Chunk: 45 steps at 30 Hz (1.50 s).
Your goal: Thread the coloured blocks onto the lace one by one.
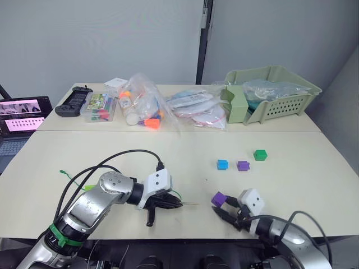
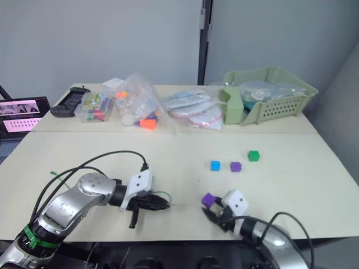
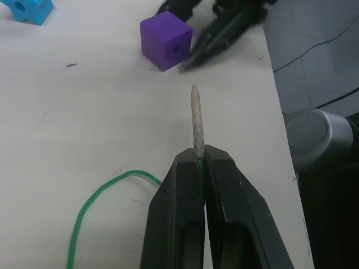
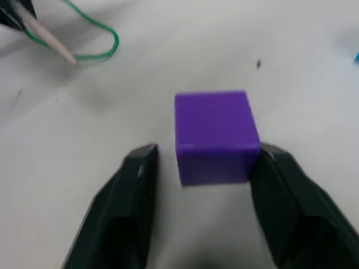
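The left claw [image 3: 199, 168] is pressed together on the lace [image 3: 90, 207], pinching it just behind its stiff pale tip [image 3: 196, 115], and the tip points at a purple block [image 4: 216, 137] a little way in front of it. The right claw [image 4: 205, 168] is spread wide with that block between its fingers on the tabletop [image 1: 185, 151], so that block doesn't look threaded yet. Next, I think the right claw should squeeze the block, lift it and line its hole up with the tip.

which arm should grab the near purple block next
Right. The open right gripper already straddles the small purple plastic cube on the table, one finger touching it. The left gripper is shut on the thin green lace's pale stiff tip.
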Tool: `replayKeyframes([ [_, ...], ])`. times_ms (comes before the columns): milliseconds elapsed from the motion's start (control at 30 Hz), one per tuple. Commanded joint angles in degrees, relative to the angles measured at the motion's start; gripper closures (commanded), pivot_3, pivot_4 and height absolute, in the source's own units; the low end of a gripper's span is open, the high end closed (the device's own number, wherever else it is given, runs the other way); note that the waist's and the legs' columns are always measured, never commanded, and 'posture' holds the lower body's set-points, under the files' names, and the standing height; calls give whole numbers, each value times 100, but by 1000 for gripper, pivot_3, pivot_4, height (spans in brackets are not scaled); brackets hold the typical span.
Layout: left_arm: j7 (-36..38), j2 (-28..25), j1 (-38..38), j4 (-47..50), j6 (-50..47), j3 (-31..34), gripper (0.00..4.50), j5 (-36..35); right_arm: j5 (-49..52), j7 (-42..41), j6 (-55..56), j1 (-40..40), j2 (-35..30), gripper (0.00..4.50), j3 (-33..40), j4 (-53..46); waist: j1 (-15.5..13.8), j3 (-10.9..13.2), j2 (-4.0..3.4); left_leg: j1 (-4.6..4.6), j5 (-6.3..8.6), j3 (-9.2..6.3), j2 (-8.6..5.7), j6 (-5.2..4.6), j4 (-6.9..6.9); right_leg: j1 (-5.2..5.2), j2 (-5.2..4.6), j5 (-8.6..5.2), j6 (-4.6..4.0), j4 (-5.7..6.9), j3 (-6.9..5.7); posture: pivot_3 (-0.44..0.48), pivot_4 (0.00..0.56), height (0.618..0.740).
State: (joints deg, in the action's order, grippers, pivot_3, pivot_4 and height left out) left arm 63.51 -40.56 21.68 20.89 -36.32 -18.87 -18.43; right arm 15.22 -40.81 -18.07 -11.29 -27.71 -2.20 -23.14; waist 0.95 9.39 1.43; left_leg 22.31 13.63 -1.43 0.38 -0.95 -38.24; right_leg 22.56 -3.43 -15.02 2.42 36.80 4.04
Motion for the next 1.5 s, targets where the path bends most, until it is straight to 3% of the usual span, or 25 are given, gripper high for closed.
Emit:
replayKeyframes([
  [33, -10, -10, 9, 150, 60, 155, 4500, -110, 335, -284, -21, 232, -362, 614, 354, -448, -2, 1, 1, 1, 0, 0, -1, 0, 0, 0, 0, 0, 0, -3, 0, 0, 150, 740],
  [100, -4, -2, 15, 131, 70, 148, 4500, -109, 449, -579, -69, 449, -747, 31, 466, -520, 1, 1, 1, 1, 0, 2, -3, 0, 0, 1, -1, 0, 1, -3, 1, 0, 150, 740],
  [300, -6, 24, 41, 77, 88, 137, 4500, -99, 739, -1676, -157, 1028, -1737, 31, 354, -455, -15, 3, 1, 4, 1, -1, -2, -1, 1, 2, 7, -1, -1, -3, -11, 0, 150, 740],
  [400, -10, 47, 44, 70, 87, 118, 4500, -95, 595, -2832, -131, 1995, -2460, 31, -223, -21, 14, 9, -1, 6, 0, 0, -5, -1, -1, 2, 3, -1, 0, -5, -7, 0, 150, 740],
  [500, -14, 80, 59, 53, 95, 98, 4500, -82, 145, -3594, -28, 3064, -2756, 31, -935, 592, 21, 12, 5, -3, 0, 3, -3, -1, -3, -5, 4, -1, 0, -8, -5, 0, 150, 740],
  [633, -24, 124, 79, 29, 101, 86, 4500, -70, -568, -4515, 487, 4267, -2730, 31, -1824, 1400, 6, 13, 5, 4, 0, 4, -2, -2, -2, 7, 6, 0, -1, -5, -9, 0, 150, 740],
  [800, -46, 196, 99, 8, 102, 61, 4500, -53, -1299, -5064, 1542, 5116, -2300, 31, -2548, 2273, -18, 13, 5, 63, 1, 0, -9, -2, -9, 69, -2, 3, -3, 9, -8, 0, 150, 740],
  [1033, -81, 234, 87, 38, 67, 52, 4500, -40, -1556, -5159, 2145, 5394, -1949, 31, -2856, 2885, -27, 13, 5, 66, 0, -9, -15, -1, -14, 73, -10, 6, -4, 24, -11, 0, 150, 740],
  [1133, -81, 204, 74, 54, 57, 78, 4500, -49, -1598, -5159, 2327, 5388, -1858, 829, -2912, 3008, -22, 13, 5, 64, 0, -9, -15, -1, -14, 73, -10, 6, -4, 25, -11, 0, 150, 740],
  [1367, -89, 196, 91, 39, 53, 63, 4500, -50, -1550, -5047, 2475, 5286, -1738, 3241, -2780, 3081, -17, 12, 4, 61, 0, -9, -14, -1, -14, 73, -9, 7, -6, 29, -11, 0, 150, 740],
  [1500, -93, 222, 120, -3, 96, 33, 4500, -19, -1313, -4794, 1749, 4857, -1918, 3301, -2441, 2501, -39, 12, 4, 62, 0, -13, -15, -1, -14, 72, -10, 7, -6, 30, -12, 0, 150, 740],
])
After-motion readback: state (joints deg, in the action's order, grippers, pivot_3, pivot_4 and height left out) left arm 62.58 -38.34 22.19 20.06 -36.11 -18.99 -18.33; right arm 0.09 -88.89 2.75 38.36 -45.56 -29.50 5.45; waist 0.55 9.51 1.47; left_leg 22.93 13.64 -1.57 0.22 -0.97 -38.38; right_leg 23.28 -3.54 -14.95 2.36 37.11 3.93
